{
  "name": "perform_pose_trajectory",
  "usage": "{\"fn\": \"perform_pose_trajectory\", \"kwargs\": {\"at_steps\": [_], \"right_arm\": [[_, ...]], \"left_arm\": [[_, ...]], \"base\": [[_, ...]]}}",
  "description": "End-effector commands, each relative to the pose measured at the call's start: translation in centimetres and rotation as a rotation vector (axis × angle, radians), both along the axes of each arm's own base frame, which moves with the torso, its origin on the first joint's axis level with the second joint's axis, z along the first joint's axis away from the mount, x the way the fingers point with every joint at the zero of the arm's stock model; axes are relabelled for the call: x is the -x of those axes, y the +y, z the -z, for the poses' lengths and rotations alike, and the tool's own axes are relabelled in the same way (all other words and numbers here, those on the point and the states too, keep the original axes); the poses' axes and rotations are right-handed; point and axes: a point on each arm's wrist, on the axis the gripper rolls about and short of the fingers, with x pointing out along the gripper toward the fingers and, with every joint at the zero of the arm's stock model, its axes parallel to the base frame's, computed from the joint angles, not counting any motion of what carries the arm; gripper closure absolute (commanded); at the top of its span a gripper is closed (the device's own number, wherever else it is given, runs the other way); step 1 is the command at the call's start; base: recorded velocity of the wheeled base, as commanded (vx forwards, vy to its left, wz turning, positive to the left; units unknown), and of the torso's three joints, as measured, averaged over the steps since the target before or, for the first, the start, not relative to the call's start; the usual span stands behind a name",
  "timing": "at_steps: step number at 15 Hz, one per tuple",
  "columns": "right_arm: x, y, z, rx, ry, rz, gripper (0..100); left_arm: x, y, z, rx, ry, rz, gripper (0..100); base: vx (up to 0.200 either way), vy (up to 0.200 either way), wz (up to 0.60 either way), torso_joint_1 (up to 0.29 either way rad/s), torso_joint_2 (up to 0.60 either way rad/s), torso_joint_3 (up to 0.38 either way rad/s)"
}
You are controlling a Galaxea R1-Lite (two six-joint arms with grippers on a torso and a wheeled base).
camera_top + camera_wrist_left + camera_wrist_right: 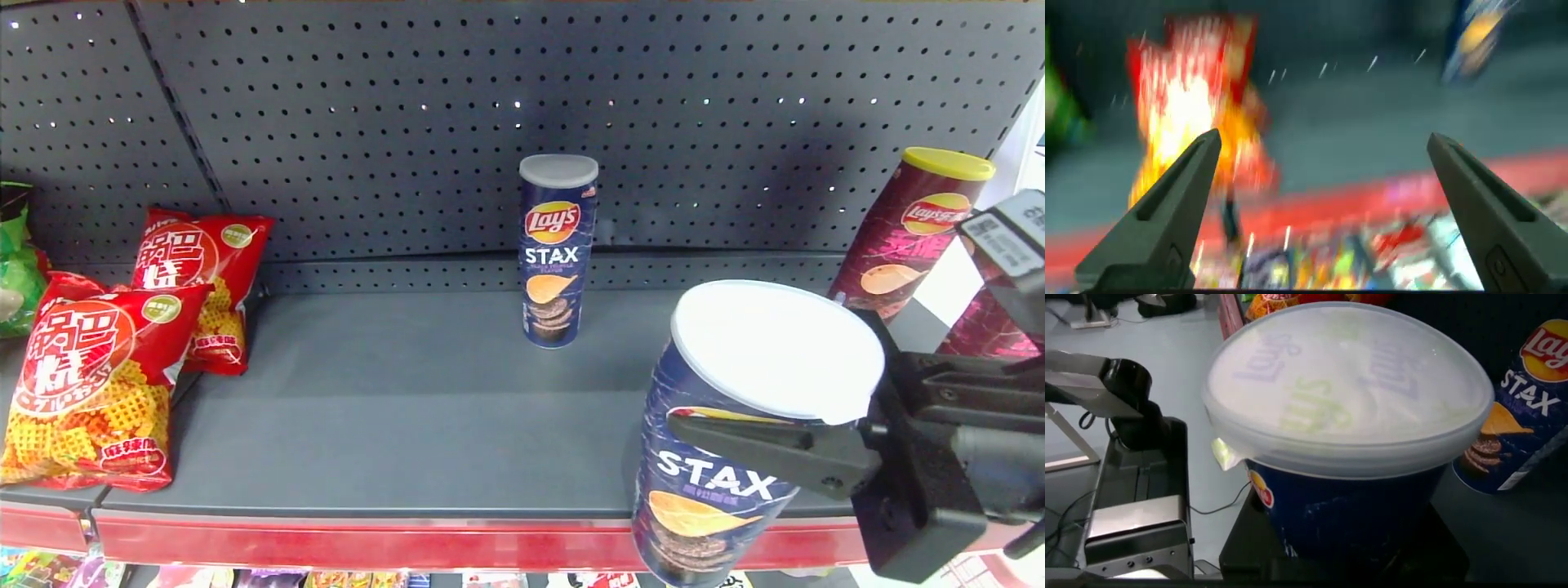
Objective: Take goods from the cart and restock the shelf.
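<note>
My right gripper (739, 408) is shut on a blue chips can (710, 482) with a white lid, held slightly tilted at the front right edge of the grey shelf (392, 425). One black finger (775, 453) crosses the can's front. In the right wrist view the can's lid (1347, 384) is close up. A second blue can (558, 249) stands upright at the shelf's back middle, also seen as the far can (1519, 416). My left gripper (1323, 188) is open with nothing between its fingers, out in front of the shelf, facing the blurred red bags (1192, 90).
Two red snack bags (90, 376) (204, 278) lie at the shelf's left, with a green bag (16, 278) beyond them. Maroon cans with yellow lids (906, 237) lean at the far right. The red front lip (367, 539) and the pegboard back (408, 122) bound the shelf.
</note>
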Motion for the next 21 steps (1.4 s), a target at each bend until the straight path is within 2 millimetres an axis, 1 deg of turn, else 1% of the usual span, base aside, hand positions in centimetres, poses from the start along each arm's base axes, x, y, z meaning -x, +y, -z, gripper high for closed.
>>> {"fn": "perform_pose_trajectory", "kwargs": {"at_steps": [1,2,3,4,5,6,7,8,9,11,12,13,14,15,17,19,21], "right_arm": [[-0.2,0.2,0.1,0.004,0.003,-0.002,100],[-0.4,0.4,0.1,0.005,0.005,0.000,100],[-0.5,0.5,0.1,0.006,0.012,0.001,100],[-0.7,0.7,-0.1,-0.001,0.011,0.001,100],[-1.0,0.9,-0.3,-0.004,0.011,0.004,100],[-1.2,1.0,-0.5,-0.011,0.014,0.008,100],[-1.3,1.1,-1.2,-0.033,0.012,0.012,100],[-1.5,1.3,-1.6,-0.043,0.015,0.020,100],[-1.8,1.5,-2.1,-0.063,0.030,0.026,100],[-2.3,1.9,-2.2,-0.066,0.036,0.028,100],[-2.5,2.1,-2.3,-0.067,0.035,0.027,100],[-2.9,2.5,-2.4,-0.067,0.037,0.029,100],[-2.9,2.5,-2.4,-0.067,0.037,0.029,100],[-3.7,2.6,-2.5,-0.067,0.037,0.045,100],[-4.7,2.8,-3.0,-0.083,0.034,0.064,100],[-4.9,3.0,-3.2,-0.090,0.037,0.064,100],[-5.0,3.0,-3.1,-0.087,0.041,0.064,100]], "left_arm": [[-7.4,-0.9,-10.0,-0.012,0.044,0.201,0],[-13.0,-1.7,-10.7,-0.070,0.076,0.281,0],[-15.5,-2.1,-10.5,-0.087,0.073,0.327,0],[-20.5,-3.3,-9.7,-0.104,0.054,0.431,0],[-22.9,-4.5,-9.3,-0.100,0.050,0.476,0],[-23.9,-5.1,-9.2,-0.095,0.057,0.501,0],[-25.6,-6.2,-9.7,-0.092,0.055,0.542,0],[-26.3,-7.3,-9.6,-0.094,0.058,0.580,0],[-26.9,-8.9,-9.2,-0.090,0.077,0.626,0],[-27.8,-10.4,-8.2,-0.084,0.113,0.655,0],[-28.3,-11.6,-8.3,-0.064,0.107,0.680,0],[-29.0,-12.1,-8.1,-0.056,0.101,0.688,0],[-29.1,-12.1,-8.1,-0.056,0.101,0.690,0],[-30.0,-12.4,-7.6,-0.059,0.106,0.694,0],[-31.0,-12.9,-6.1,-0.082,0.140,0.738,0],[-32.2,-13.4,-4.8,-0.116,0.159,0.770,0],[-33.0,-13.8,-4.0,-0.142,0.159,0.805,0]], "base": [[0.000,0.000,0.00,0.000,0.00,0.000],[0.000,0.000,0.00,0.000,0.00,0.000],[0.000,0.000,0.00,0.000,0.00,0.000],[0.000,0.000,0.00,0.000,0.00,0.000],[0.000,0.000,0.00,0.000,0.00,0.000],[0.000,0.000,0.00,0.000,0.00,0.000],[0.000,0.000,0.00,0.000,0.00,0.000],[0.000,0.000,0.00,0.000,0.00,0.000],[0.000,0.000,0.00,0.000,0.00,0.000],[0.000,0.000,0.00,0.000,0.00,0.000],[0.000,0.000,0.00,0.000,0.00,0.000],[0.000,0.000,0.00,0.000,0.00,0.000],[0.000,0.000,0.00,0.000,0.00,0.000],[0.000,0.000,0.00,0.000,0.00,0.000],[0.000,0.000,0.00,0.000,0.00,0.000],[0.000,0.000,0.00,0.000,0.00,0.000],[0.000,0.000,0.00,0.000,0.00,0.000]]}}
